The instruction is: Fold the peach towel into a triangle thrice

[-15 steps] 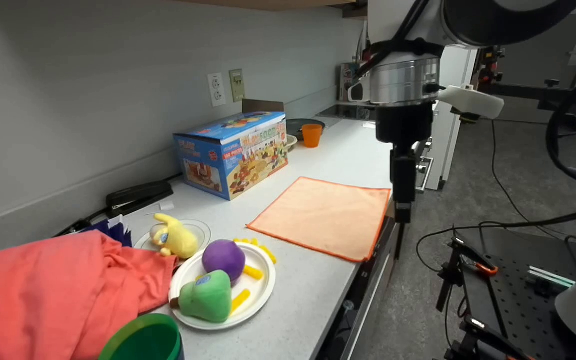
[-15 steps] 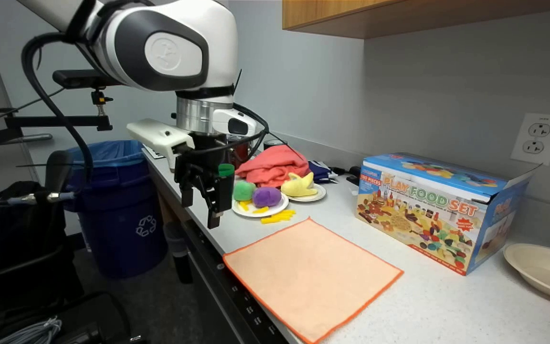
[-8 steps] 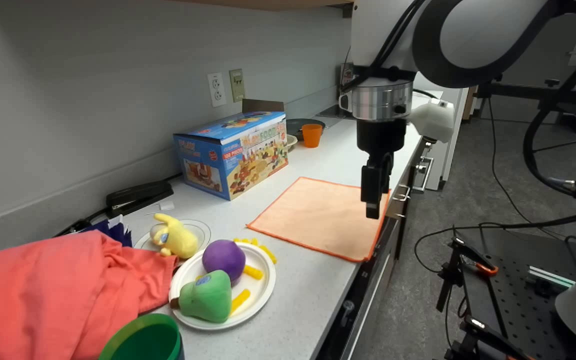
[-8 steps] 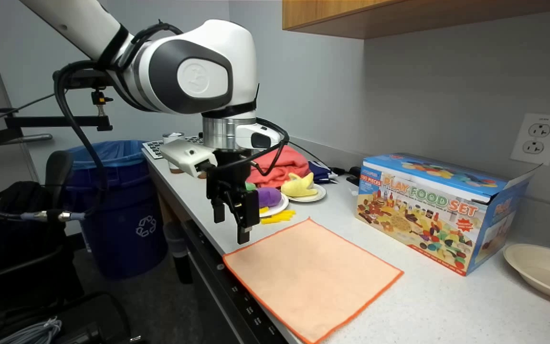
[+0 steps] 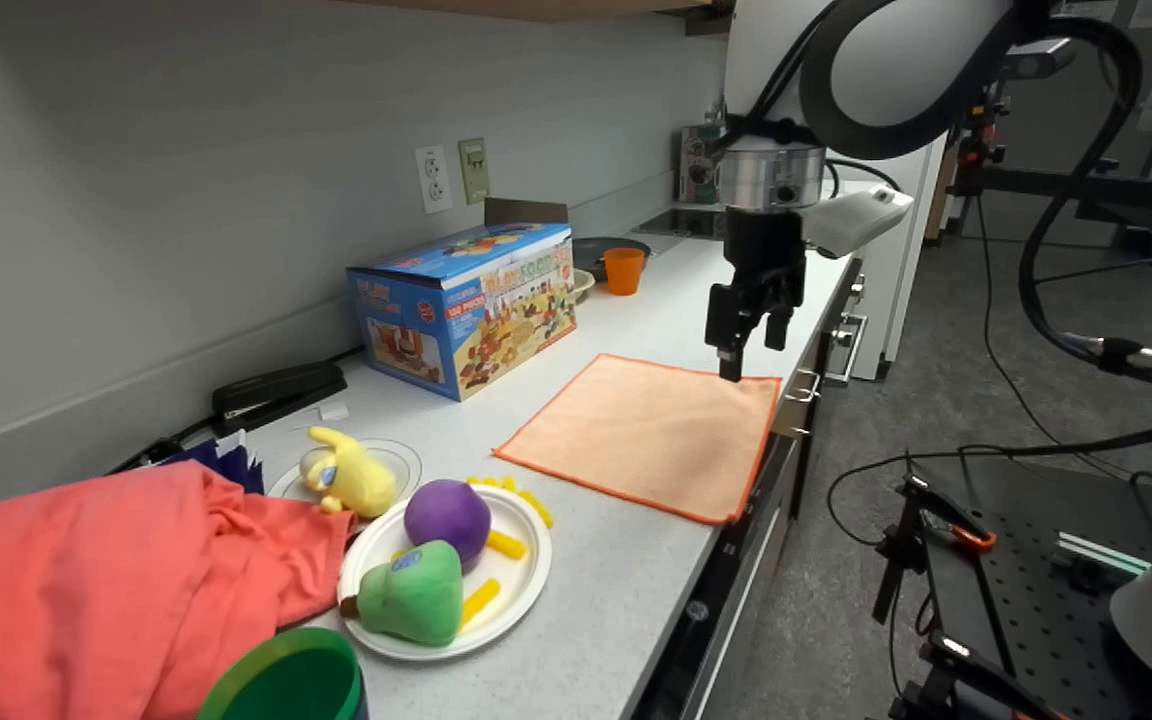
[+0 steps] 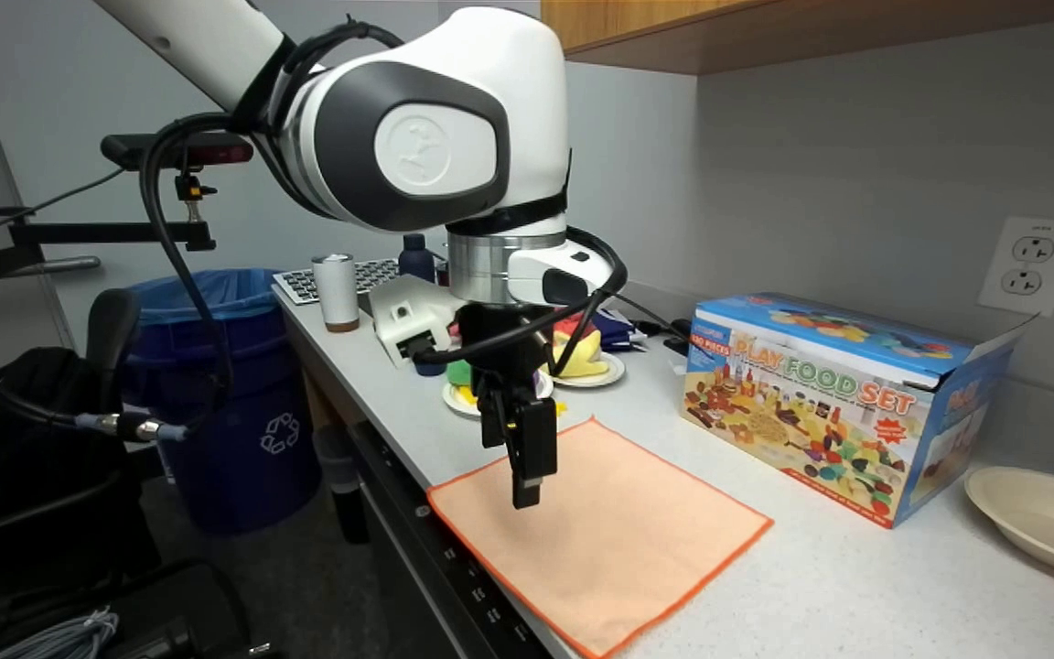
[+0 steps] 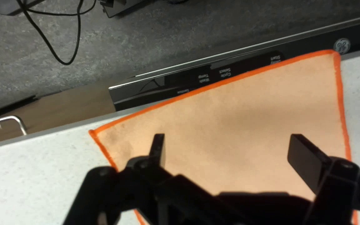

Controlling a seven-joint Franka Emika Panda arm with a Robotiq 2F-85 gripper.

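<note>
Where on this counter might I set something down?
Bare counter lies between the peach towel, blue box and beige bowl; another patch between towel, white plate and counter's front edge. It's crowded around that plate: red cloth, green cup and yellow plush toy.

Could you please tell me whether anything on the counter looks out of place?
Yes: one corner of the towel juts past the edge of the counter, over the black panel, and some yellow pieces lie beside the plate rather than on it like the others.
</note>
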